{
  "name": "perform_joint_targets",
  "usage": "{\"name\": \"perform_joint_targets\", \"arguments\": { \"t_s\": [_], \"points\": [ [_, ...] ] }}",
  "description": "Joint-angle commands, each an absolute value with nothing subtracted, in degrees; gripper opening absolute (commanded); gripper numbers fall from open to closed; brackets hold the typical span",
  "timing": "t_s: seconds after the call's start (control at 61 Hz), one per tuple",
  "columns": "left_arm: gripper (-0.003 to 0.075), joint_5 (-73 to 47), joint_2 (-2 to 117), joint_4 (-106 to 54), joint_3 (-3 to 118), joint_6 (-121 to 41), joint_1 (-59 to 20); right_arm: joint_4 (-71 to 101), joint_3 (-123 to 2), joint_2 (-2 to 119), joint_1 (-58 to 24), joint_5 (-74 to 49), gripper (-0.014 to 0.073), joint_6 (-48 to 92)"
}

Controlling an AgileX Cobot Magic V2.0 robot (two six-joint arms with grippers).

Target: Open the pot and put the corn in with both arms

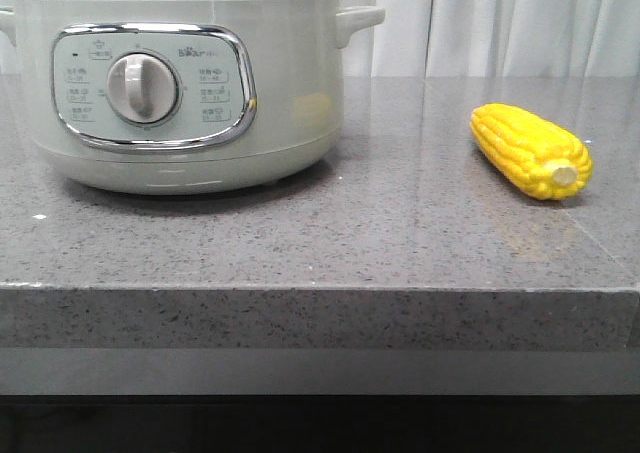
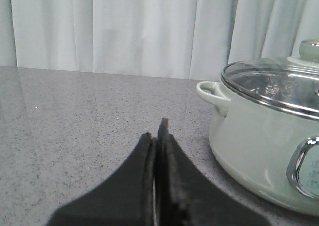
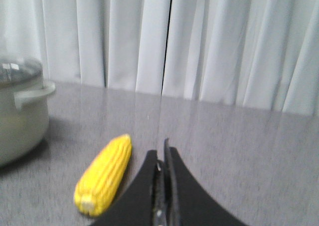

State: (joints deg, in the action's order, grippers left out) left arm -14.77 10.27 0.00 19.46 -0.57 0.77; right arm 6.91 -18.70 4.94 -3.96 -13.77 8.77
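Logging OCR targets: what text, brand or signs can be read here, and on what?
"Bear": brand above the dial on the pot panel, front view.
Small labels flanking the dial: too small to read.
Markings on the lid, left wrist view: blurred, unreadable.
Corn: no text.

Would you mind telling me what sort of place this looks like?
Probably a mock kitchen counter: a speckled grey stone worktop, an electric pot with its lid on, a corn cob, and white curtains behind.

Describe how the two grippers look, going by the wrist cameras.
Only the fingers show. The left gripper has two matte black fingers, broad at the base and tapering to thin tips. The right gripper looks the same. No cables, markings or arm links are visible.
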Motion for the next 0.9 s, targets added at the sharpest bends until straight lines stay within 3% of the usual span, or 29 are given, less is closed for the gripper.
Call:
{"name": "perform_joint_targets", "arguments": {
  "t_s": [0.0, 0.328, 0.41, 0.541, 0.623, 0.885],
  "points": [
    [-0.0019, -12.4, 17.3, 0.6, 26.2, 0.0, 0.9, 6.6, -26.5, 11.5, -3.6, -12.2, -0.0062, 9.0],
    [0.0012, -11.1, 28.9, 0.6, 33.3, 0.0, 0.9, 8.4, -37.6, 27.6, -3.6, -14.9, -0.0027, 7.9],
    [0.0154, -10.9, 28.9, 0.8, 33.3, 0.0, 0.9, 8.4, -37.6, 27.8, -3.6, -15.8, 0.0103, 7.9],
    [0.0495, -10.9, 28.9, 0.8, 33.3, 0.0, 0.9, 8.4, -37.6, 27.8, -3.6, -15.7, 0.0463, 7.9],
    [0.0641, -10.9, 28.9, 0.8, 33.3, 0.0, 0.9, 8.4, -37.6, 27.8, -3.6, -15.5, 0.0583, 7.9],
    [0.0661, -12.8, 30.2, 0.5, 34.6, 0.0, 0.5, 8.4, -37.6, 27.8, -3.6, -16.3, 0.0610, 7.9]
  ]
}}
